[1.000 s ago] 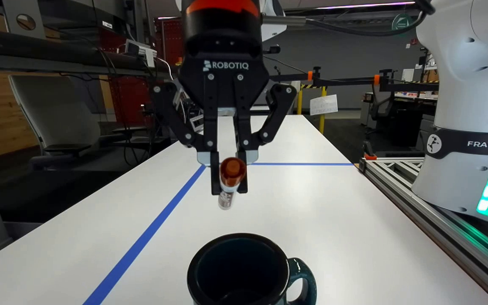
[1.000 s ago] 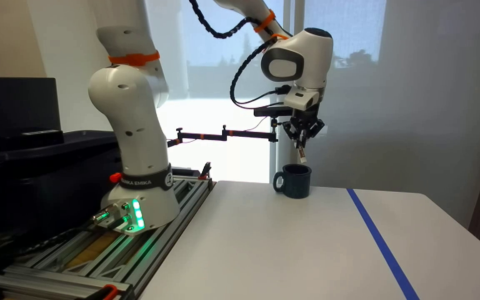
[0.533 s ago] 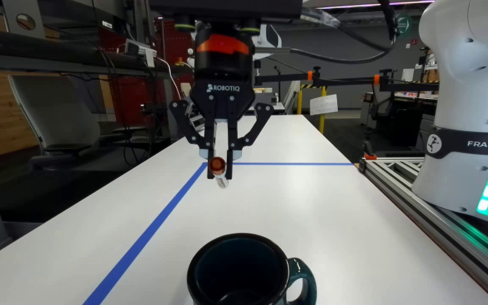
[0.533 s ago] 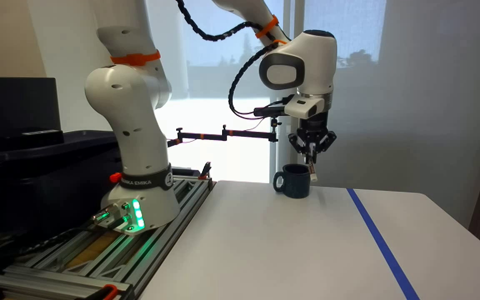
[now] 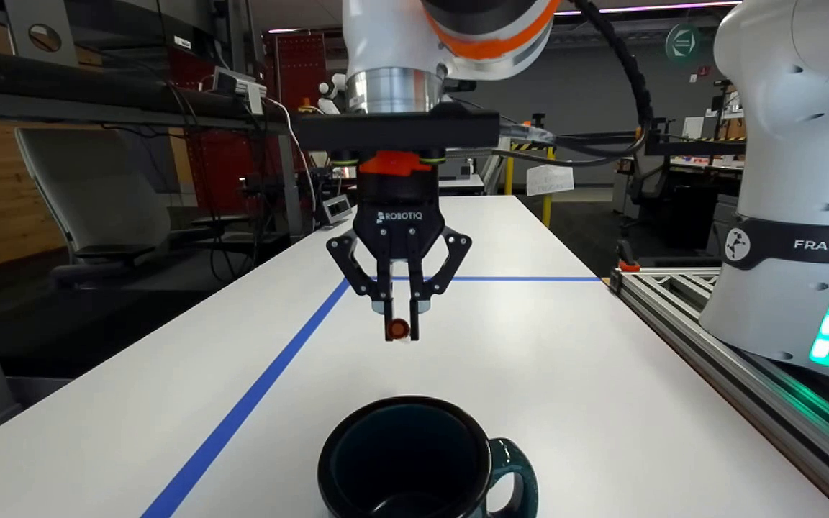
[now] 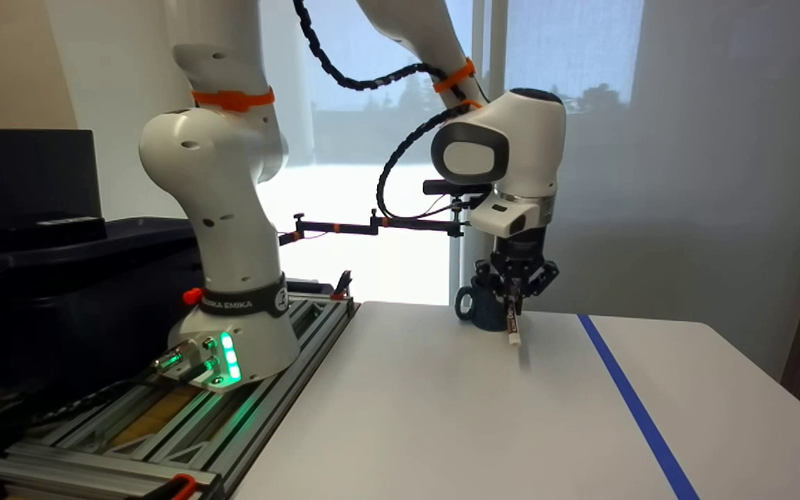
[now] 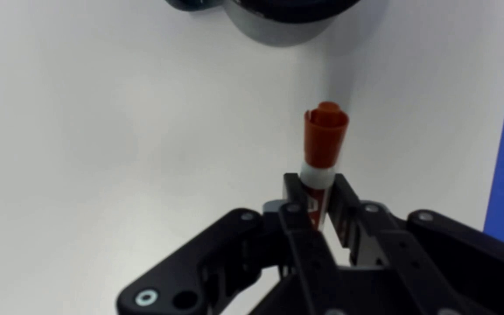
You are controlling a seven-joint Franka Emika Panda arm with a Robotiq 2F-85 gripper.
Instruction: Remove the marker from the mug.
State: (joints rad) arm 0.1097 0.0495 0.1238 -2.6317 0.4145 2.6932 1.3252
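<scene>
Table (image 5: 515, 345), gripped marker (image 7: 320, 170), wrist view hiding lower end (image 6: 514, 338)

The mug (image 5: 407, 446) shines like glazed ceramic to my eye, the marker (image 7: 318, 174) ends in smooth orange-red plastic and the end effector (image 5: 401, 334) looks matt black, while the table (image 5: 529, 381) is smooth and softly sheened around its matt blue stripe (image 5: 264, 381), with bare metal rail (image 6: 278, 396) along one long edge below the glossy white arm (image 6: 209, 167).
</scene>
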